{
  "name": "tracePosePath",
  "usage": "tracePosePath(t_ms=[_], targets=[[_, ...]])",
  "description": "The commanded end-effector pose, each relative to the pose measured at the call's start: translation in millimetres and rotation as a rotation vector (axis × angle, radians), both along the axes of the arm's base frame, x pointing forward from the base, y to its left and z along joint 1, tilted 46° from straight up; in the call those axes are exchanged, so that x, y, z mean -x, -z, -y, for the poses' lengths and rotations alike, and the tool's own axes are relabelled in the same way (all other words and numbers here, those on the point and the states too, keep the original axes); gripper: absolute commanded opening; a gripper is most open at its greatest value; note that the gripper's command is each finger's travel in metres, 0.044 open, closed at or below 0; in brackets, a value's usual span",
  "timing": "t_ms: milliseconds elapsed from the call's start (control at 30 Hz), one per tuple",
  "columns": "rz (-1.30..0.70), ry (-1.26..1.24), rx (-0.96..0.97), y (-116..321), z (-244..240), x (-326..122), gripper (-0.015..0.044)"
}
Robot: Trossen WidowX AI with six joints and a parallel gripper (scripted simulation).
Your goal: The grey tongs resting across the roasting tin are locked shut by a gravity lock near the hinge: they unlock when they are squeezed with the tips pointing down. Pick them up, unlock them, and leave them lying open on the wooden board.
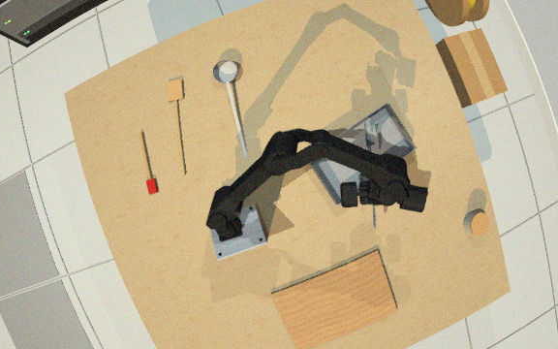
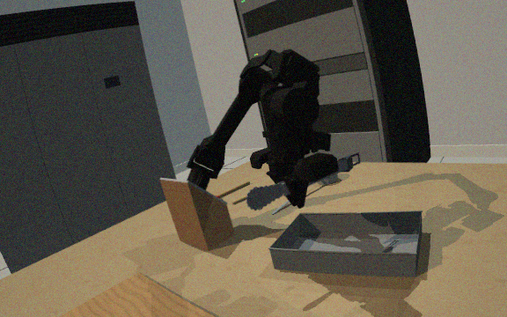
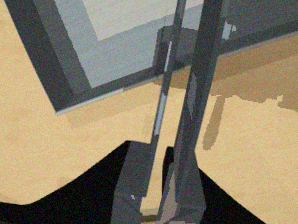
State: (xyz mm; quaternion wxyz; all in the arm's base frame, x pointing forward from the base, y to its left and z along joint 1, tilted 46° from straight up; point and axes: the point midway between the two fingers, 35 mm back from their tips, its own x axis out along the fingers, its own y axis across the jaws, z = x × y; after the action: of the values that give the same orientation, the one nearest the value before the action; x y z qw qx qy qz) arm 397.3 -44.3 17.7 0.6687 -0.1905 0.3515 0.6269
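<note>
The grey tongs [image 1: 375, 219] [image 2: 266, 196] [image 3: 202, 65] are held in the air, clear of the tin. In the exterior view their scalloped tip end hangs lower on the left and the hinge end is higher on the right, a shallow tilt. Their arms run close together in the wrist view. My gripper [image 2: 295, 195] [image 3: 149, 152] is shut on the tongs; the arm hides most of the grip in the top view. Whether the lock is engaged cannot be seen. The roasting tin [image 1: 325, 181] [image 2: 346, 263] [image 3: 42, 60] is below. The wooden board [image 1: 342, 301] [image 2: 139, 299] lies flat.
A ladle [image 1: 228, 73], a wooden-headed tool [image 1: 174, 89] and a red-ended tool [image 1: 151, 186] lie on the far side of the arm from the board. A small round orange-topped object [image 1: 480, 223] stands near the right edge. A striped wooden block [image 1: 478, 68] is at upper right.
</note>
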Motion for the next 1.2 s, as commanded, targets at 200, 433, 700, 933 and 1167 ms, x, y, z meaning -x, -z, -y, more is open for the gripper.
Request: tracePosePath(t_ms=[200, 433, 700, 933, 1167], targets=[[-0.171, 0.192, 0.020, 50, 61, 10, -0.0150], [-0.295, 0.314, 0.021, 88, 97, 26, -0.0150], [-0.349, 0.368, 0.022, 103, 112, 36, -0.0150], [-0.475, 0.505, 0.040, 130, 150, 62, -0.0150], [-0.627, 0.673, 0.051, 162, 187, 100, -0.0150]])
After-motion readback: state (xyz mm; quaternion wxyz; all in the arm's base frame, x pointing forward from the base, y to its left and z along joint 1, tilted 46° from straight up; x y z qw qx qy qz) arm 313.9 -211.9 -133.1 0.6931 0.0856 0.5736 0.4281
